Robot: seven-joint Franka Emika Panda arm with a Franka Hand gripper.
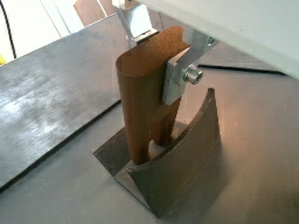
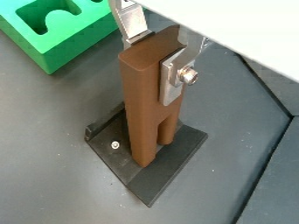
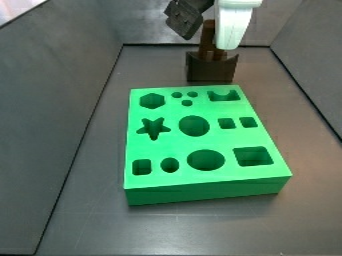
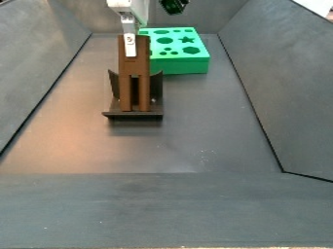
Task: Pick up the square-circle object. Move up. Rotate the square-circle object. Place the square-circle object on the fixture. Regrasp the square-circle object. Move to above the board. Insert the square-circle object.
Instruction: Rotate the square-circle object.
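2 silver fingers (image 2: 172,74) of the gripper (image 2: 149,52) clamp the top of the square-circle object (image 2: 149,101), standing upright below it with prongs down on the fixture (image 2: 163,171). Judged a regrasp: lift straight, then carry over to the board (image 4: 178,49), well apart

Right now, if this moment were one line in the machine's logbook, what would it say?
gripper: shut on square-circle object | object: upright, prongs down on fixture | board: apart, holes unfilled | phase: placing/regrasp at fixture
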